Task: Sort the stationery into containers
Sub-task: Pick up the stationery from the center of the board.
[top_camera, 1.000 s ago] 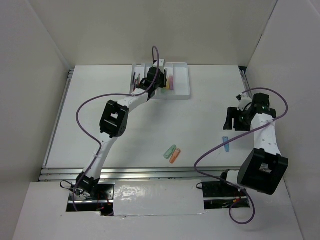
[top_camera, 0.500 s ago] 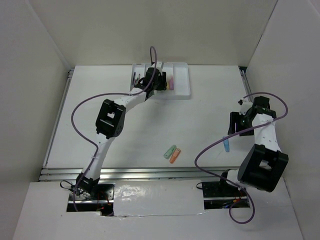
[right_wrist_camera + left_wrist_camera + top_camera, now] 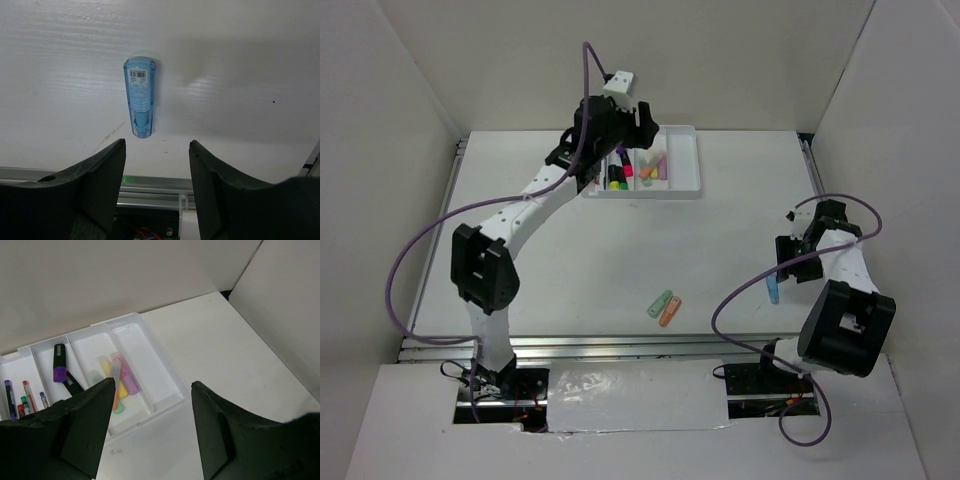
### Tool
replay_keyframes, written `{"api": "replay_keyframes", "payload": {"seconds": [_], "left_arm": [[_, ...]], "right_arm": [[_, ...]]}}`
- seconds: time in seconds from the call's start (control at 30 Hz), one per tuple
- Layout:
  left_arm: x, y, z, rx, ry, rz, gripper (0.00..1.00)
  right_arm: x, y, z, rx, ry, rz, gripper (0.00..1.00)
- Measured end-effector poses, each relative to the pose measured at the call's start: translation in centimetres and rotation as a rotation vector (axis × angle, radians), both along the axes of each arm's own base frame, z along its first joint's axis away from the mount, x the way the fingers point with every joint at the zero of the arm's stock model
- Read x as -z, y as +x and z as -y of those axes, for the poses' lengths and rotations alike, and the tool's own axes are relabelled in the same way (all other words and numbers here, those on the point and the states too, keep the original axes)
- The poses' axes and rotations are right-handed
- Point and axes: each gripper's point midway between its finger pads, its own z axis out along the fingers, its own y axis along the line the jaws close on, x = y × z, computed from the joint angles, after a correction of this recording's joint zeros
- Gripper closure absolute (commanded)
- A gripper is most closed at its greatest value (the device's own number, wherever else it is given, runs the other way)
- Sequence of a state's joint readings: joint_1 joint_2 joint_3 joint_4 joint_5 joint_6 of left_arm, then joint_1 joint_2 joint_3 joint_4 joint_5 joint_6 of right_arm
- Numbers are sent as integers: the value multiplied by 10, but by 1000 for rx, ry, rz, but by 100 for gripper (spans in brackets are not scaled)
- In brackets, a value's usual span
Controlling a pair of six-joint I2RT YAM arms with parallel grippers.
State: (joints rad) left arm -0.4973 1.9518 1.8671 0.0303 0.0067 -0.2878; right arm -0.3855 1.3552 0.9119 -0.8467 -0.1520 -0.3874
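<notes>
The white four-compartment tray (image 3: 697, 165) stands at the back of the table. In the left wrist view the tray (image 3: 167, 371) holds thin pens (image 3: 25, 397) at the left, a black highlighter with a purple cap (image 3: 59, 366) and several pastel markers (image 3: 122, 382). My left gripper (image 3: 638, 130) hangs raised over the tray, open and empty (image 3: 152, 383). A blue marker (image 3: 772, 290) lies on the table at the right. My right gripper (image 3: 792, 262) is open and empty just beside it (image 3: 156, 143); the blue marker (image 3: 140, 97) lies a little ahead of the fingertips. A green marker (image 3: 661, 303) and an orange marker (image 3: 670, 312) lie together near the front middle.
White walls close in the table at the back and both sides. An aluminium rail (image 3: 620, 347) runs along the near edge and shows just below the right gripper (image 3: 150, 175). Another rail (image 3: 438, 225) runs down the left side.
My left arm has risen and drawn back from inside the tray, uncovering its contents. My right gripper has shifted down towards the blue marker.
</notes>
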Motion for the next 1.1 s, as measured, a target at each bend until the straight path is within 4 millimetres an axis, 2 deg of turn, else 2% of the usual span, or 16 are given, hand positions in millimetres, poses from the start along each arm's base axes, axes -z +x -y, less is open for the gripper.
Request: {"api": "replay_keyframes", "payload": {"seconds": [0.07, 0.17, 0.27, 0.47, 0.57, 0.63, 0.7, 0.77, 0.8, 0.97, 1.03, 1.1], "left_arm": [[-13, -22, -6, 19, 18, 8, 23], [-8, -50, -18, 35, 49, -22, 23], [20, -71, -38, 30, 101, -91, 23], [88, -107, -76, 3, 178, -259, 22], [110, -127, -90, -2, 211, -312, 22], [118, -140, -97, 3, 237, -321, 22], [124, -152, -103, 8, 257, -327, 22], [124, -157, -107, 9, 270, -322, 22], [124, -158, -108, 9, 271, -319, 22], [124, -158, -109, 5, 273, -319, 22], [124, -158, -109, 5, 273, -320, 22], [126, -158, -108, 7, 275, -324, 22]], "right_arm": [[6, 0, -2, -10, 3, -25, 40], [17, 1, -4, -23, 11, -63, 40], [28, 1, -9, -45, 19, -105, 40], [47, -1, -22, -96, 36, -190, 43], [52, 0, -28, -125, 28, -210, 54], [57, 2, -30, -141, 19, -228, 60], [61, 5, -29, -148, 3, -248, 74], [61, 9, -29, -155, -3, -251, 80], [60, 12, -29, -155, -4, -252, 85], [49, 46, -32, -182, -13, -203, 91], [30, 72, -43, -207, 10, -137, 92], [0, 108, -59, -243, 39, -38, 92]]}}
